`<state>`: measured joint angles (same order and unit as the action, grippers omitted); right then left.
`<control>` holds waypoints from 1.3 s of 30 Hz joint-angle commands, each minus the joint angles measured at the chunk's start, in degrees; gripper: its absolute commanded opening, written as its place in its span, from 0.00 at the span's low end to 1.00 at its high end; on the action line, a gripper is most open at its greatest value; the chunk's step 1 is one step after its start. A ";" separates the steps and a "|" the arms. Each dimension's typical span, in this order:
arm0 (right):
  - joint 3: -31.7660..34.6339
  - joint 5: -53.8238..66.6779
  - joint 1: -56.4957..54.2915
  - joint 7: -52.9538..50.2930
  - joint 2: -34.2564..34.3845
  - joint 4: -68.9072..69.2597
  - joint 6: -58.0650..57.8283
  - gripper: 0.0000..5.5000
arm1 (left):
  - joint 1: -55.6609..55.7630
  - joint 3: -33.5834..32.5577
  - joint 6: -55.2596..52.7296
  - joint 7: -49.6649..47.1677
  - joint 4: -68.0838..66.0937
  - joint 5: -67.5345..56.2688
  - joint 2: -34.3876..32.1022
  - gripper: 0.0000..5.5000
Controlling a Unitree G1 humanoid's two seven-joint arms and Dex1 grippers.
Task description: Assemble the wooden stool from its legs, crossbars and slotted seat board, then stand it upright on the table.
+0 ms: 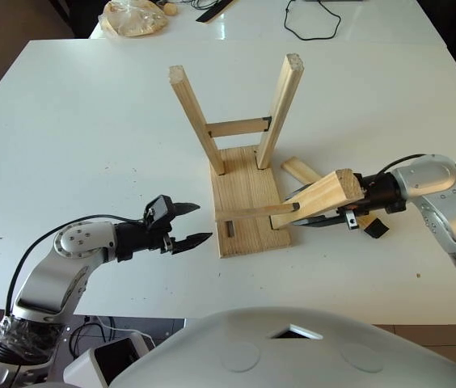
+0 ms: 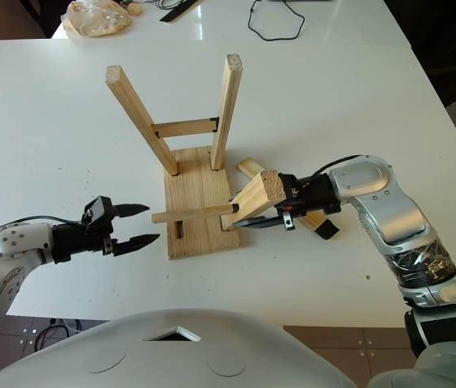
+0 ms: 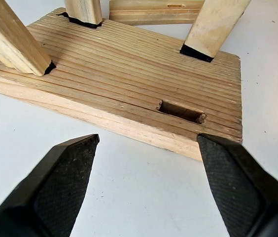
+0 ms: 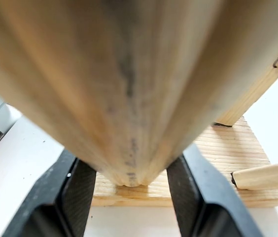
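White and smooth, the rectangular tabletop (image 1: 74,121) carries one flat seat board of pale, striped-grain wood (image 1: 244,190), lying about mid-table. Four square-cut pale wooden legs can be counted. Two stand in the board's far slots, the left one (image 1: 196,117) leaning outward and the right one (image 1: 279,109) nearly upright, joined by a short flat crossbar (image 1: 234,127). A third leg (image 1: 325,196) slants low, its lower end meeting the board at the near right slot, with a second, thinner crossbar (image 1: 252,212) sticking out from it across the board. The fourth leg (image 1: 301,170) lies on the table just right of the board. The near left slot (image 3: 181,111) is a dark rectangle.

The right gripper (image 4: 131,168) clamps the slanted leg between black ribbed pads. The left gripper (image 1: 204,221) hovers near the board's near left corner, fingers spread (nothing between them).

Behind, a second white table (image 1: 357,28) holds a crumpled clear bag (image 1: 135,18) and a black cable (image 1: 309,24).
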<state>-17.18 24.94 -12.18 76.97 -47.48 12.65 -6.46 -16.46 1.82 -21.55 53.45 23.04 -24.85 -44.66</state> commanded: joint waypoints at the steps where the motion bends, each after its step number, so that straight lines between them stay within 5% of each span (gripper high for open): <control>1: -3.23 -6.02 1.62 2.29 -2.83 -3.87 -2.10 0.36 | 0.60 -0.35 0.23 -0.52 -0.66 0.74 0.45 0.67; 23: -12.83 -13.62 0.86 4.33 -1.62 -13.90 -0.07 0.36 | 0.68 0.36 0.41 -1.02 -0.08 2.59 1.69 0.67; 34: -9.07 -8.84 0.86 -1.09 0.10 -9.58 -2.40 0.36 | 1.19 0.09 0.39 -1.78 -0.59 2.97 2.32 0.67; 39: -6.71 -8.85 -0.35 -2.80 0.76 -8.15 -4.12 0.55 | 1.28 -0.16 0.35 -1.76 -0.57 3.19 2.45 0.67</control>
<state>-25.61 17.30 -10.88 75.00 -46.79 3.53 -9.90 -15.84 1.87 -21.37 52.05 22.58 -22.22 -42.17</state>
